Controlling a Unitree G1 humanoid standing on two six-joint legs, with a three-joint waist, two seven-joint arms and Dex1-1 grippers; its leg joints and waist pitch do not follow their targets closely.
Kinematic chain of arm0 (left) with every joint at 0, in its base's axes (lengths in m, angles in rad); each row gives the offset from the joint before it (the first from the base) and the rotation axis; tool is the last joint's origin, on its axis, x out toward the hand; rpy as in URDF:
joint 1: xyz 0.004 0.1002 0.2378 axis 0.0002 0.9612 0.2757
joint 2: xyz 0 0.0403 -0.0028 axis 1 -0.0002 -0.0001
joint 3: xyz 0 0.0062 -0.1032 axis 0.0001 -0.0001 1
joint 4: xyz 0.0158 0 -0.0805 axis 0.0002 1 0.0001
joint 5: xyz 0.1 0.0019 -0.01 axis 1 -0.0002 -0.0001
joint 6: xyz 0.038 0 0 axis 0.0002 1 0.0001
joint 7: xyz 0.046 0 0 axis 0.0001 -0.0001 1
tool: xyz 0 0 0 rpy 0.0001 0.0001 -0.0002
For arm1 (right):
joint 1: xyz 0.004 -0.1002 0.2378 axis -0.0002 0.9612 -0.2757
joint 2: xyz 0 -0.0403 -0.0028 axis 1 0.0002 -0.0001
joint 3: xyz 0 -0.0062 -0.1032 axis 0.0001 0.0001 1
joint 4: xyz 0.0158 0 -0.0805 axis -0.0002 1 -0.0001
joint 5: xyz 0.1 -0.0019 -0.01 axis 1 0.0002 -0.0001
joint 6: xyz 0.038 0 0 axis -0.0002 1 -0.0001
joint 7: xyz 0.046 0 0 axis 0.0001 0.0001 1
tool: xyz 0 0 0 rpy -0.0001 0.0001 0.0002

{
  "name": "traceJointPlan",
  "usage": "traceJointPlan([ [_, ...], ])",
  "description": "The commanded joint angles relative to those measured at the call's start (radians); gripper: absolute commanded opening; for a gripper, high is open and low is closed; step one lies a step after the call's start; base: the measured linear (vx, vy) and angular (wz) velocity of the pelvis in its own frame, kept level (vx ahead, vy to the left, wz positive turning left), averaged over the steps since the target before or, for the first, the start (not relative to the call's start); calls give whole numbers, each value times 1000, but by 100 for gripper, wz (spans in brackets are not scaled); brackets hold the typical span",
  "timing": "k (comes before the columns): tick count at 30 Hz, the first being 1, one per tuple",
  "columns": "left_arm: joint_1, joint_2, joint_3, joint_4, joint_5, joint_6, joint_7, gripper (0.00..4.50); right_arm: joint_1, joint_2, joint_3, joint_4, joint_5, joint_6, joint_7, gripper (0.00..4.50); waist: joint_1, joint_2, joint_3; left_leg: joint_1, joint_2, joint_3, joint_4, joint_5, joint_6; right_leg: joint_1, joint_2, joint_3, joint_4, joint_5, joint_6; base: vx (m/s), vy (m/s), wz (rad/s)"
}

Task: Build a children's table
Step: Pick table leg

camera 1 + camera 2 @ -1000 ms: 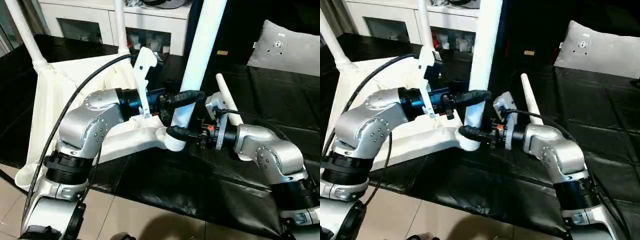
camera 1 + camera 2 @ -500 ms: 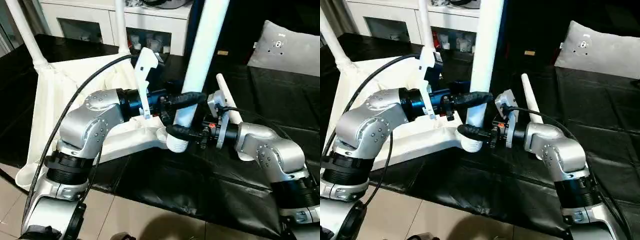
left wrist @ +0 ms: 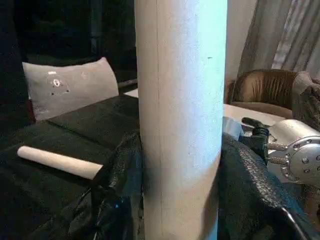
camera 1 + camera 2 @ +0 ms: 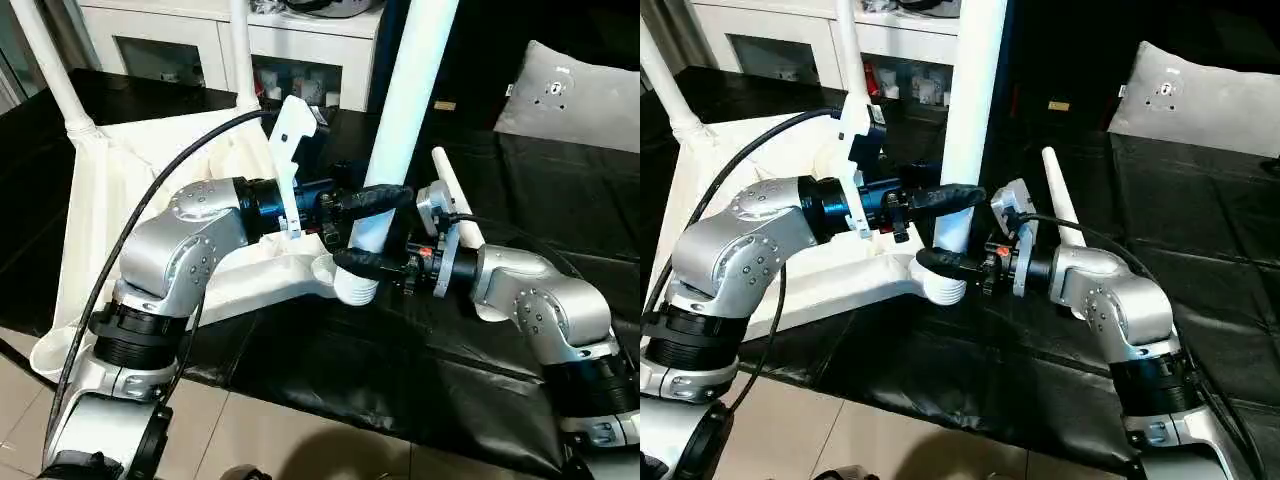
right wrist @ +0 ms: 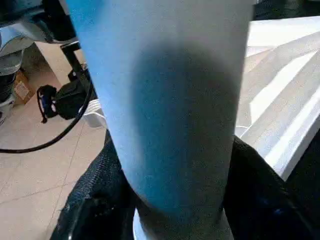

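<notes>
Inverted table top (image 4: 150, 160), ribbed underside up, lies on the black-covered bench (image 4: 560, 190); two legs already stand at its far corners. The third leg (image 4: 405, 110) stands nearly upright, long axis vertical, its foot beside the near corner socket (image 4: 350, 285). Left gripper (image 4: 375, 197) clasps the leg from the left, higher up; right gripper (image 4: 362, 264) clasps it from the right, just above the foot. Seating probably calls for lining the foot up with the socket, then a straight push down along that axis. A fourth leg (image 4: 455, 195) lies loose beside the right arm.
</notes>
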Motion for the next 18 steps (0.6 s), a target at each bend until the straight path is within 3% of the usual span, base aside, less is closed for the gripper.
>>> traceJointPlan([
  [1, -17, -6, -8, -30, -15, 2, -13, 182, -9, -10, -7, -1, 0, 9, -9, 207, 3, -8, -74, 2, 50, -10, -60, 9, 43, 72, -94, 53, -59, 21, -224, 0, 0, 0],
  [11, -8, -7, 7, -52, -33, 38, 7, 182, -7, -8, -12, 12, -10, -6, -15, 199, 3, -6, -75, 2, 50, -11, -60, 11, 40, 72, -93, 52, -58, 28, -227, 0, 0, 0],
  [12, -8, -10, 10, -53, -40, 44, 8, 217, -6, -7, -12, 12, -10, -6, -15, 199, 4, -6, -75, 2, 50, -11, -60, 9, 40, 73, -93, 52, -58, 28, -228, 0, 0, 0],
  [15, 4, -19, 25, -80, -101, 76, -19, 252, -3, 0, -24, 10, 3, 12, -29, 198, 4, -5, -75, 1, 48, -11, -59, 12, 41, 74, -93, 52, -57, 36, -235, 0, 0, 0],
  [18, 22, -35, 31, -115, -171, 108, -58, 252, 1, 8, -27, 8, 10, 23, -36, 198, 5, -4, -76, 1, 50, -11, -59, 10, 41, 73, -93, 52, -55, 44, -242, 0, 0, 0],
])
